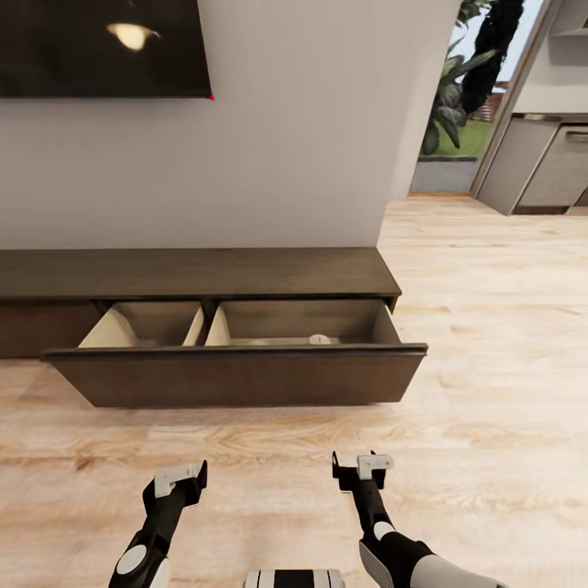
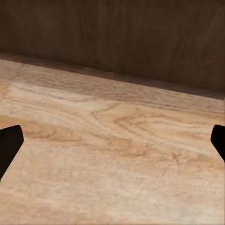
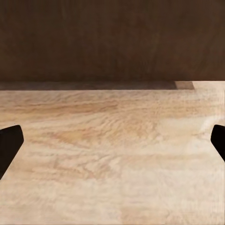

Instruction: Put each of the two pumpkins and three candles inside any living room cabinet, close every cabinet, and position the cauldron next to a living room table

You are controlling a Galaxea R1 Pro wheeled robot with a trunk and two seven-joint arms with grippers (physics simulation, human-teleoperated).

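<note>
Floor [image 1: 490, 327]: pale wood planks, seen in the head view from the cabinet out to a doorway at the far right. Wall [image 1: 310, 147]: plain light grey, with a dark TV [image 1: 102, 47] mounted at the upper left. Through the doorway, foliage [image 1: 465, 73] is seen; grey kitchen units [image 1: 543, 163] stand to the right of it.

Cabinet [image 1: 204, 273]: long, low, dark brown, set against the wall. Its wide drawer [image 1: 237, 377] is pulled out; two pale beige compartments are exposed, split by a divider. In the right compartment a small pale rounded top [image 1: 319, 339] is glimpsed just above the drawer front; it may be a candle, but too little is shown to tell. The left compartment's floor is hidden by the drawer front.

Left gripper [image 1: 181, 478]: held low over the floor, short of the drawer front, pointed toward it. In the left wrist view its fingertips [image 2: 9, 145] are seen at opposite edges of the picture, spread wide, with only floor and dark wood between them; nothing is gripped.

Right gripper [image 1: 363, 467]: likewise low, before the drawer's right half, apart from it. In the right wrist view the fingertips [image 3: 9, 145] are set wide apart; nothing is gripped.
</note>
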